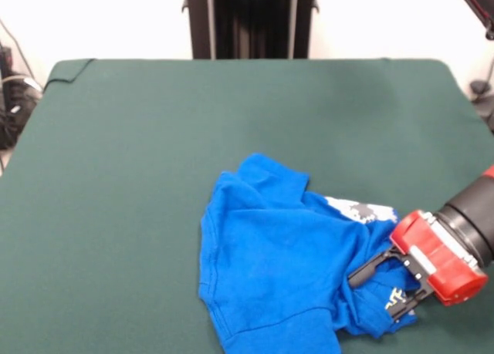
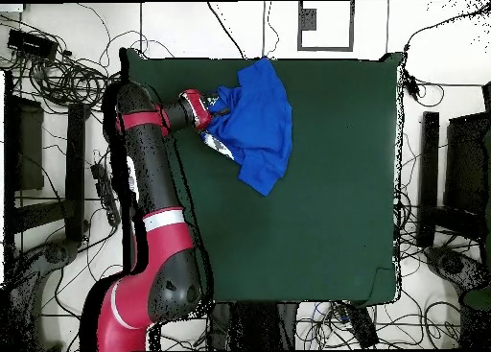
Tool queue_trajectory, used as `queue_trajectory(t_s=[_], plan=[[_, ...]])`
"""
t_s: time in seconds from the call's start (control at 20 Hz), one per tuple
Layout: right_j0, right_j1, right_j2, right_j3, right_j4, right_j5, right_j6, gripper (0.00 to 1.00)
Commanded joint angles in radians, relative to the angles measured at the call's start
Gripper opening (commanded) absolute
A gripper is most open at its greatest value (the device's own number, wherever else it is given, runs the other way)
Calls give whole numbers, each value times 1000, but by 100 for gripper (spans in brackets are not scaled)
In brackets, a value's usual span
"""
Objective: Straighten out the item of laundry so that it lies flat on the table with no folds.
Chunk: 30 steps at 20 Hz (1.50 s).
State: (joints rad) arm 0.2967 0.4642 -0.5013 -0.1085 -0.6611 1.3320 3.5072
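The bright blue T-shirt [image 1: 278, 261] lies crumpled and folded over itself at the near right of the green table [image 1: 154, 138], mostly plain side up. A strip of white-grey print [image 1: 359, 210] shows at its right edge. My gripper [image 1: 372, 296] comes in low from the right, red head with black fingers [image 1: 370, 268]. The fingers stand apart, one on each side of a bunched fold at the shirt's right edge, so the gripper looks open. In the overhead view the gripper [image 2: 213, 111] meets the shirt [image 2: 259, 128] near the table's [image 2: 326, 223] top left corner.
The robot's pedestal [image 1: 251, 21] stands behind the table's far edge. The shirt's bottom reaches the near table edge in the front view. Cables and dark stands [image 2: 58, 80] surround the table on the floor. The red arm [image 2: 153, 223] runs along the table's left side in the overhead view.
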Motion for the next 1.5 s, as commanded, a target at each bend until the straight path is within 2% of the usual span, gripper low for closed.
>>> queue_trajectory(t_s=[0.05,0.2,0.45,0.75,1.0,1.1,1.35,1.5], plan=[[26,71,94,147,127,102,-147,100],[44,62,33,141,78,131,-172,100],[85,70,-136,126,-78,165,-171,100],[99,99,-202,123,-145,150,-118,100],[100,111,-223,127,-162,141,-103,100],[93,108,-207,123,-134,146,-108,100],[34,58,-9,149,121,160,-188,100],[5,36,68,197,245,130,-207,100]])
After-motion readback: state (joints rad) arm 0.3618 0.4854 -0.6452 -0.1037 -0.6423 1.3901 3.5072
